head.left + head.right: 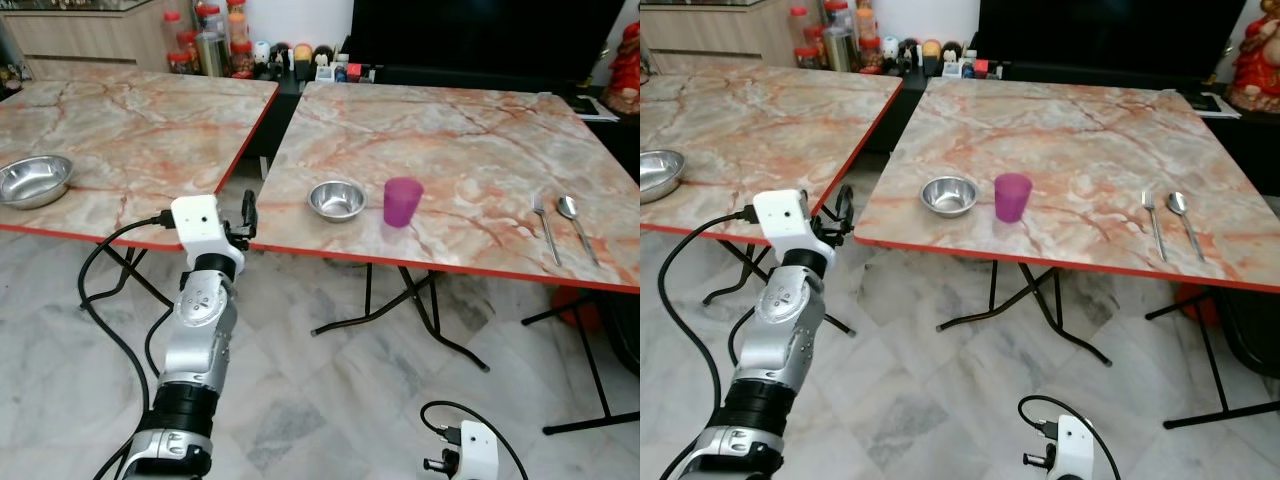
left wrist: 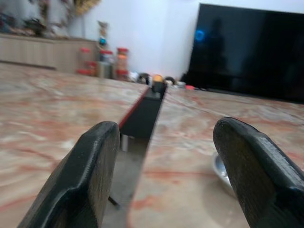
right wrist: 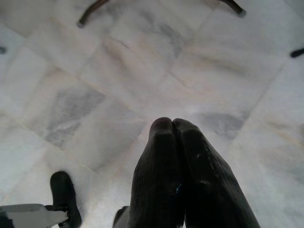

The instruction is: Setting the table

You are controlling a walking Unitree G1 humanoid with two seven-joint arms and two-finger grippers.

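The left gripper (image 1: 245,212) is hovering at the near edge of the right-hand table (image 1: 470,120), in the gap between the two marble-patterned tables — its fingers (image 2: 90,175) are standing spread apart with nothing between them. On that table a small steel bowl (image 1: 336,199) is sitting just beside a purple cup (image 1: 402,201), and well apart to the right a fork (image 1: 545,228) and a spoon (image 1: 574,220) are lying side by side. A second steel bowl (image 1: 33,179) is resting on the left-hand table (image 1: 140,110). The right gripper (image 3: 176,126) is hanging low over the tiled floor (image 3: 118,71) — fingers pressed together, holding nothing.
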